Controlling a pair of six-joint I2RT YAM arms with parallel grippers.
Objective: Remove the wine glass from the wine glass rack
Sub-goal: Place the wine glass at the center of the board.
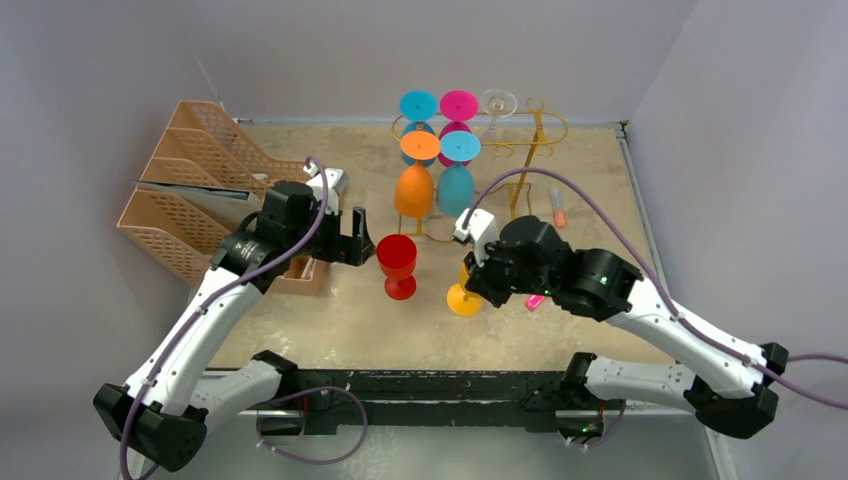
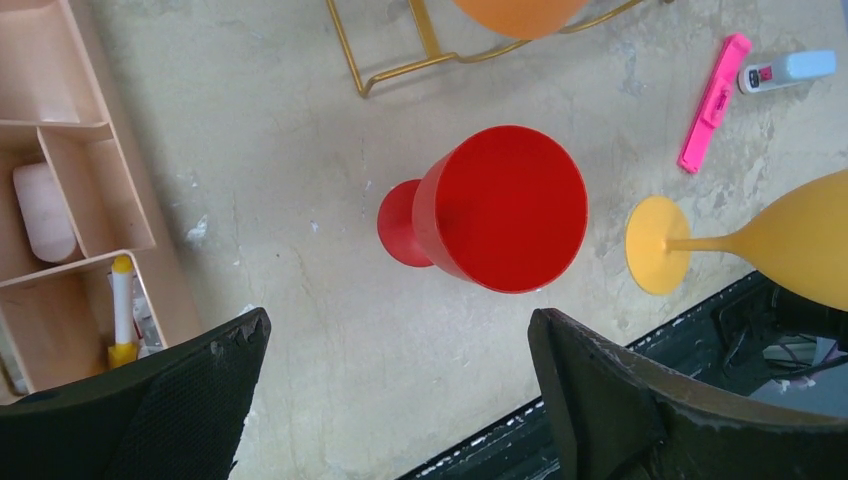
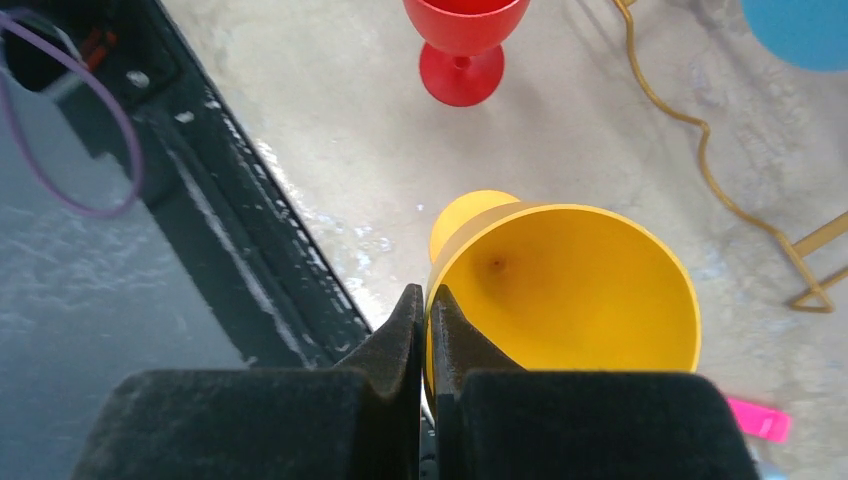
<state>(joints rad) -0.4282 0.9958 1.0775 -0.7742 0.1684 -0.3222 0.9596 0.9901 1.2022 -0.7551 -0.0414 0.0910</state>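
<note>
The gold wire wine glass rack (image 1: 540,130) stands at the back, with orange (image 1: 414,190), teal (image 1: 455,188) and other wine glasses hanging upside down from it. A red wine glass (image 1: 397,262) (image 2: 505,220) stands upright on the table in front of the rack. My left gripper (image 1: 360,243) (image 2: 400,318) is open just left of the red glass, with nothing between its fingers. My right gripper (image 1: 470,272) (image 3: 427,315) is shut on the rim of a yellow wine glass (image 3: 570,290) (image 2: 800,240). The yellow glass's foot (image 1: 463,298) is low near the table, right of the red glass.
Peach mesh file trays (image 1: 190,190) line the left side, and a small peach organizer (image 2: 60,200) sits by my left gripper. A pink highlighter (image 2: 713,100) and a white and blue item (image 2: 790,70) lie right of the rack's foot (image 2: 390,70). The black table edge (image 3: 260,260) runs close by.
</note>
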